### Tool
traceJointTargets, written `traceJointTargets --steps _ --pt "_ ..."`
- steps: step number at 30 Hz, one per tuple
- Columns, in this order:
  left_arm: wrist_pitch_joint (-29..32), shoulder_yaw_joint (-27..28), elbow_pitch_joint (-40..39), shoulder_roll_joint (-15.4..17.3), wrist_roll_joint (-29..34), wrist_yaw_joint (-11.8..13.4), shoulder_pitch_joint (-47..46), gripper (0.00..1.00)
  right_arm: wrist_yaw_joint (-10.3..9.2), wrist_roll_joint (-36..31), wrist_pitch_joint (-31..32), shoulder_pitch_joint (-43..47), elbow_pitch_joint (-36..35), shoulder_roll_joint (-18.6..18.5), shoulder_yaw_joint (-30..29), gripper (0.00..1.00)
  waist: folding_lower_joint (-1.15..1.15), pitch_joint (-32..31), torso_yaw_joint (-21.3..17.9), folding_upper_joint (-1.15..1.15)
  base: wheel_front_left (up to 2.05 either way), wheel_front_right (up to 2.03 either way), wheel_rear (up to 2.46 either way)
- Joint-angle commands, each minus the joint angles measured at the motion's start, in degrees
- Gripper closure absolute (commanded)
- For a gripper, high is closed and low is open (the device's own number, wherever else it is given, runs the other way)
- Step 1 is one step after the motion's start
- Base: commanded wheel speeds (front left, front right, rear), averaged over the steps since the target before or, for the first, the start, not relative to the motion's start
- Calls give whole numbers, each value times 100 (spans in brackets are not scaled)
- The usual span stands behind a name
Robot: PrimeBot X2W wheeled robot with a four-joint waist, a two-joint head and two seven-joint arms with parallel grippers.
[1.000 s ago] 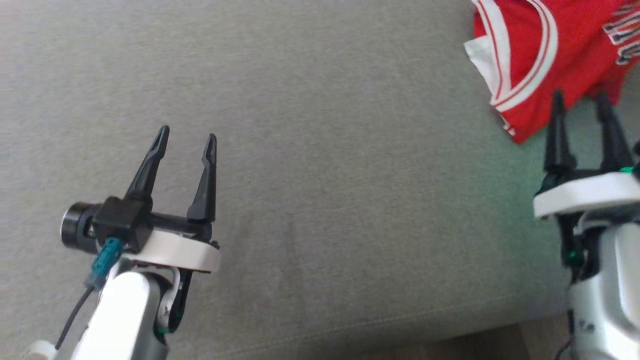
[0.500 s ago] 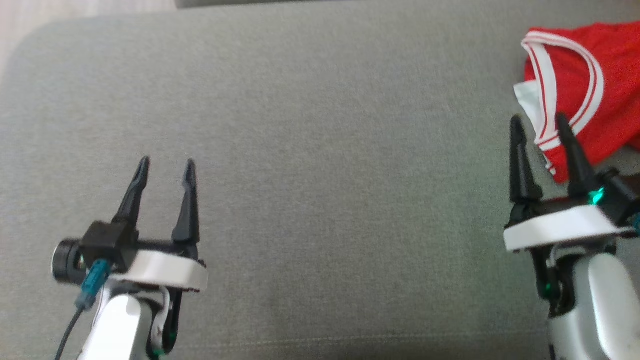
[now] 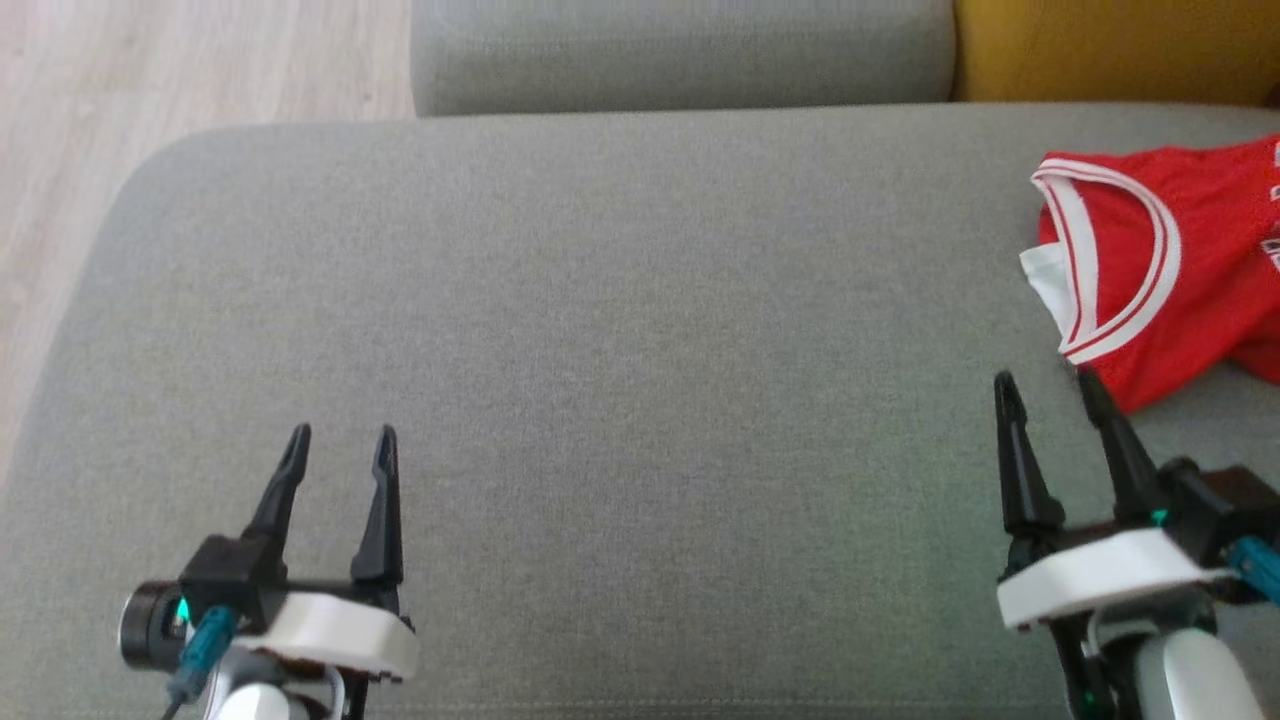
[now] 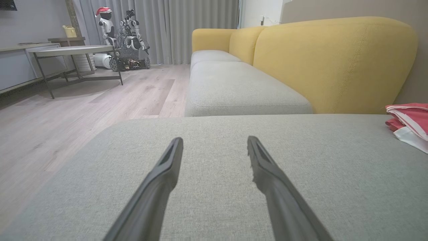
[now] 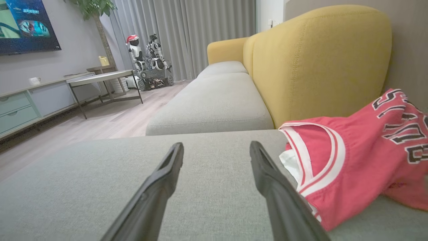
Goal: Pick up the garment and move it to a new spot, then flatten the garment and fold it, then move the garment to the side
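i have my left gripper low over the grey sofa seat, fingers spread with nothing between them. my right gripper is spread too, and empty. the crumpled red basketball jersey lies just ahead and right of its tips. i cannot tell if the nearer tip touches the jersey. it lies well to the right of the left gripper.

Left gripper held at lower left, jaws spread, nothing gripped. Right gripper held at lower right, jaws likewise spread, empty.
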Motion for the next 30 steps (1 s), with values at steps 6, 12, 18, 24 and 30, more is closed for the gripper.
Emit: traceJointTargets --steps 6,12,18,24,30 --pt "7 169 -165 165 -22 70 52 0 -4 -15 112 246 -370 -17 94 0 1 -289 -45 0 0 0 0" --pt "36 137 -191 213 -34 81 170 0 -4 6 181 429 -497 -16 73 0 1 -379 -54 0 0 0 0" --pt "30 99 -199 238 -32 90 215 0 -4 8 220 496 -537 -16 62 0 1 -428 -58 0 0 0 0" --pt "21 62 -204 271 -12 91 196 0 -4 -67 255 506 -564 -15 52 0 1 -429 -47 0 0 0 0" --pt "10 47 -211 302 -20 96 184 0 -4 -113 232 513 -579 -15 34 0 1 -437 -79 0 0 0 0"
